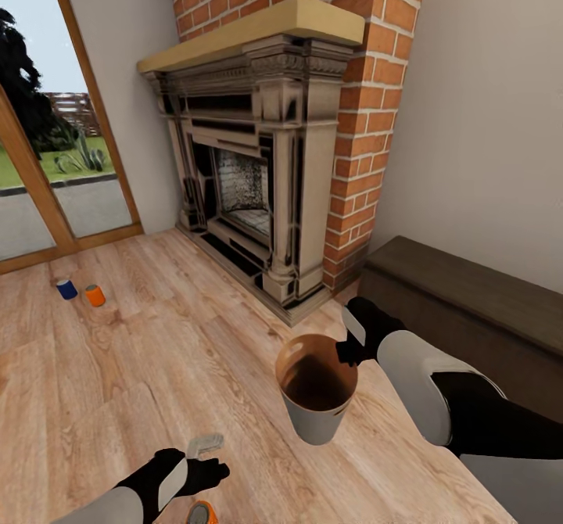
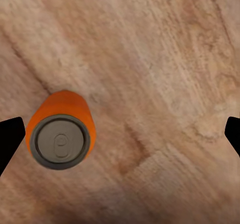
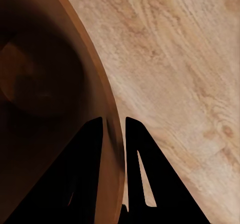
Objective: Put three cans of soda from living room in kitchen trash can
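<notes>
I am in the living room. An orange can of soda (image 1: 202, 513) (image 2: 59, 134) stands upright on the wood floor just below my left gripper (image 1: 205, 481) (image 2: 121, 139). That gripper is open, and the can sits off-centre, close to one finger (image 2: 10, 141). A dark blue can (image 1: 67, 289) and a second orange can (image 1: 95, 296) stand side by side on the floor near the glass doors. The trash can (image 1: 317, 422) (image 3: 107, 108), brown inside and pale outside, hangs above the floor with my right gripper (image 1: 348, 348) (image 3: 114, 121) shut on its rim, one finger inside and one outside.
The ornate fireplace (image 1: 258, 180) and the red brick column (image 1: 367, 117) stand straight ahead. A long dark bench (image 1: 469, 297) runs along the right wall beside my right arm. Wood-framed glass doors (image 1: 47, 156) close off the left. Open wood floor lies between me and the two far cans.
</notes>
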